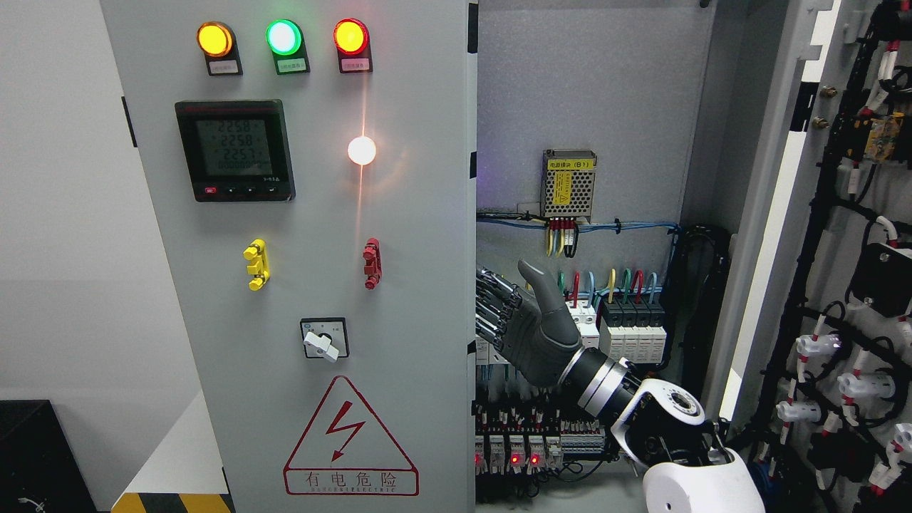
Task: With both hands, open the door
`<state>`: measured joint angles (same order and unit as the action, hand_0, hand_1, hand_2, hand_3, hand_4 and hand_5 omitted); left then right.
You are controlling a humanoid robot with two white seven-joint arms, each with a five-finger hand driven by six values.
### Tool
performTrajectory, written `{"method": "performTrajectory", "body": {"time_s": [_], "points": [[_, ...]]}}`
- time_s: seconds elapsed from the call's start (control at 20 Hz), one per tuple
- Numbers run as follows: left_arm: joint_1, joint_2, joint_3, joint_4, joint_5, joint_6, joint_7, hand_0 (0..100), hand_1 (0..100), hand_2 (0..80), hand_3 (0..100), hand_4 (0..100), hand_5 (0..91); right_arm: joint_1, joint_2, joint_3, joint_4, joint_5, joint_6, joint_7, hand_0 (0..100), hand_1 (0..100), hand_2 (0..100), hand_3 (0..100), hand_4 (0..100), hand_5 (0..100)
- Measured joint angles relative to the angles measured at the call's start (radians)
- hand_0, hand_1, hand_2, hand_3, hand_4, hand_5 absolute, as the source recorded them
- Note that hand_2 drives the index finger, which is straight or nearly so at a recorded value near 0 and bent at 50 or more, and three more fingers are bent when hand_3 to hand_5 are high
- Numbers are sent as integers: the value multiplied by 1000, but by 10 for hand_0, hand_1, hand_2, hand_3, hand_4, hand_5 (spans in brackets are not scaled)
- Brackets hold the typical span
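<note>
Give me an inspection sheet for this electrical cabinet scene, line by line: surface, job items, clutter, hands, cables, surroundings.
Surface: grey metal left cabinet door, closed; carries four lit round lamps, a digital meter, a rotary switch and a red warning triangle.
Job's things: right cabinet door swung open; interior with breakers exposed.
Clutter: nothing seen.
Hands: dark grey right hand at the left door's free edge, fingers extended, thumb up, gripping nothing; left hand not in view.
Cables: blue wire bundle across the back panel; black looms with white connectors on the open door's inside.
Surroundings: pale wall on the left; black box at lower left.
</note>
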<state>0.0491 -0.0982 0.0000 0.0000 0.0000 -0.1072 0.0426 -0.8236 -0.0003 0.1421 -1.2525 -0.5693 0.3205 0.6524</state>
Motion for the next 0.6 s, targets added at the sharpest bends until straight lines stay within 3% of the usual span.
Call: {"method": "performTrajectory", "body": {"time_s": [0.4,0.6], "points": [[0,0,0,0,0,0,0,0,0,0,0,0,0,-6,0,-24,-4,0,7,43,191,0,0,0,0,0],[0,0,0,0,0,0,0,0,0,0,0,0,0,-7,1,12,-6,0,12,61,191,0,0,0,0,0]]}}
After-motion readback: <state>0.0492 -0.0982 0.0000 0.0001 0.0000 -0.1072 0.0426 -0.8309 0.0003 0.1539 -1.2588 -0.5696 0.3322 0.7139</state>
